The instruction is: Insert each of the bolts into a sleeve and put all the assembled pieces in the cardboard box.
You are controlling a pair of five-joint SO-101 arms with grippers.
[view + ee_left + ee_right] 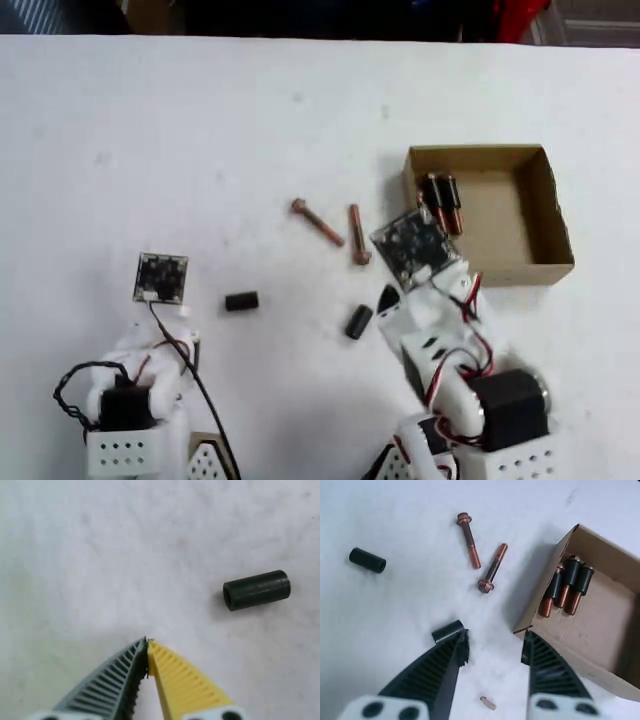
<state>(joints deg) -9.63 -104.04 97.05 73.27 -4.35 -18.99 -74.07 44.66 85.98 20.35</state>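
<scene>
At the right of the high view, at mid-height: cardboard box [515,235], open at the top, standing flat on the white table [200,130]
- Contents: three assembled pieces [443,203], each a copper-coloured bolt seated in a black sleeve. They lie side by side in the upper left corner of the box floor. The right wrist view shows the same three [567,585] close to the near box wall [540,592], bolt tips protruding from the sleeves

Outside the box, on the table, near frame centre:
- First loose bolt [317,222] [469,540], lying slantwise, no sleeve
- Second loose bolt [356,235] [492,569], just right of the first and apart from it, between it and the box, no sleeve
- First empty sleeve [241,301] [256,590], black, on its side, lower left of the bolts
- Second empty sleeve [359,321] [448,631], black, below the bolts, just beside one finger of the right gripper
- Small pale scrap [487,703] on the table; kind not discernible

Grippers:
- Right gripper [495,639]: fingers spread wide, nothing between them, low over the table just left of the box
- Left gripper [147,645]: grey and yellow fingers pressed together, nothing held, at lower left, apart from the first empty sleeve
</scene>
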